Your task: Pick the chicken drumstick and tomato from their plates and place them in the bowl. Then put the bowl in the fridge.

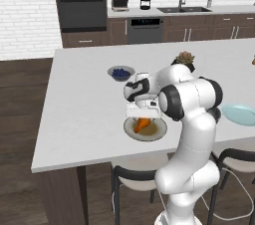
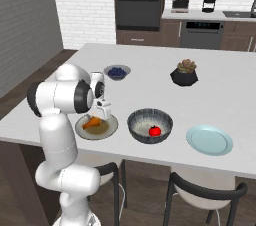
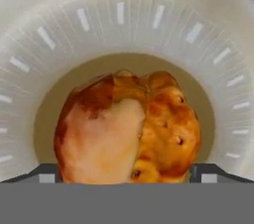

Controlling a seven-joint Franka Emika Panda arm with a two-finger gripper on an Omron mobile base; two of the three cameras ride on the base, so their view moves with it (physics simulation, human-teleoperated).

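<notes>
chicken drumstick [image 3: 129,126] lies on the beige plate [image 1: 160,130], between the spread-apart fingers of the gripper [image 1: 143,117].

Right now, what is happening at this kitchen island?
The robot arm has its open gripper lowered over the chicken drumstick, which lies on the beige plate; the fingertips stand on either side of it, not closed. The tomato is already in the grey bowl. The light-blue plate beside it has nothing on it.
</notes>
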